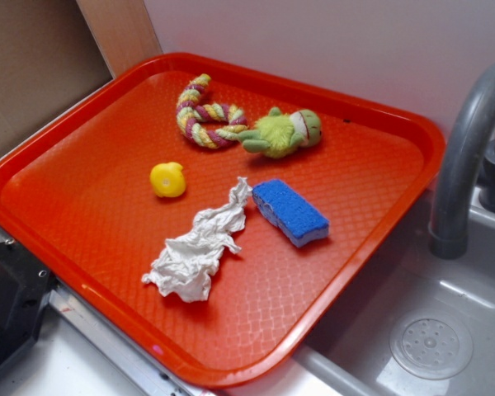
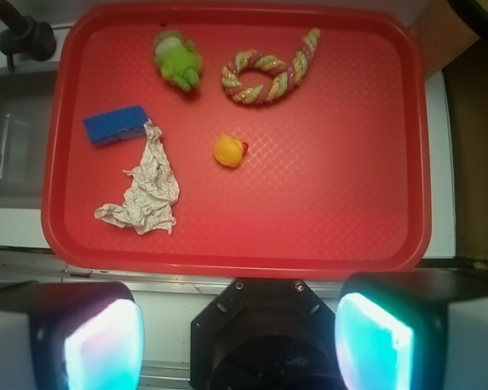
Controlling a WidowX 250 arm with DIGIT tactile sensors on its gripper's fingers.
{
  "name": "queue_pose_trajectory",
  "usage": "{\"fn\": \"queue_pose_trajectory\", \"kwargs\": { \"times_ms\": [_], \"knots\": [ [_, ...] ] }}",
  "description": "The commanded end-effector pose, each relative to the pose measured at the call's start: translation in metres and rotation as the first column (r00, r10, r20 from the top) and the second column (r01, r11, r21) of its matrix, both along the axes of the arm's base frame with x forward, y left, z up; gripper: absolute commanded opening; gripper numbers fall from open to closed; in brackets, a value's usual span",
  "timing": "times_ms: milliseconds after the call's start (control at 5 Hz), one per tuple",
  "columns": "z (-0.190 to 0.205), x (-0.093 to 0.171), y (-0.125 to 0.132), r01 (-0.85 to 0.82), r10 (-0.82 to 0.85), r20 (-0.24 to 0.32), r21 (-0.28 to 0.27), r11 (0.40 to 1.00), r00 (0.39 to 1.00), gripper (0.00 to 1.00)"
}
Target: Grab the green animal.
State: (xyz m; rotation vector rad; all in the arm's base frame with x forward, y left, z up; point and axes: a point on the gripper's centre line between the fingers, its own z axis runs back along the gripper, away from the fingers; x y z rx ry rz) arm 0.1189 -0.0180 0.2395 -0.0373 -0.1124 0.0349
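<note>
Only gripper [image 2: 240, 333] pads visible, spread wide, empty, green animal [image 1: 283, 132] lying untouched, arm cropped.

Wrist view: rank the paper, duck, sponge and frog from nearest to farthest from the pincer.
The pincer sits at the bottom edge, open, off the tray.
1. Paper, lower left. The duck is about as near; too close to call.
2. Duck, centre.
3. Sponge, left, above the paper.
4. Frog, top left of centre.
</note>
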Motion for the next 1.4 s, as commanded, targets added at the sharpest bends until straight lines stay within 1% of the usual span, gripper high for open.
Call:
{"fn": "queue_pose_trajectory", "kwargs": {
  "times_ms": [0,200,400,600,800,1000,1200],
  "knots": [
    [-0.03,0.07,-0.014,0.183,-0.18,0.231,0.009,0.983,0.956,1.0],
    [-0.052,0.102,-0.027,0.229,-0.241,0.258,0.077,0.97,0.936,1.0],
    [-0.085,0.135,-0.047,0.282,-0.297,0.236,0.096,0.955,0.925,1.0],
    [-0.108,0.154,-0.064,0.327,-0.348,0.197,0.134,0.936,0.917,1.0],
    [-0.127,0.166,-0.073,0.352,-0.371,0.167,0.135,0.926,0.914,1.0],
    [-0.142,0.18,-0.072,0.341,-0.364,0.141,0.164,0.926,0.921,1.0],
    [-0.156,0.193,-0.074,0.355,-0.376,0.121,0.169,0.92,0.918,1.0]
  ]
}}
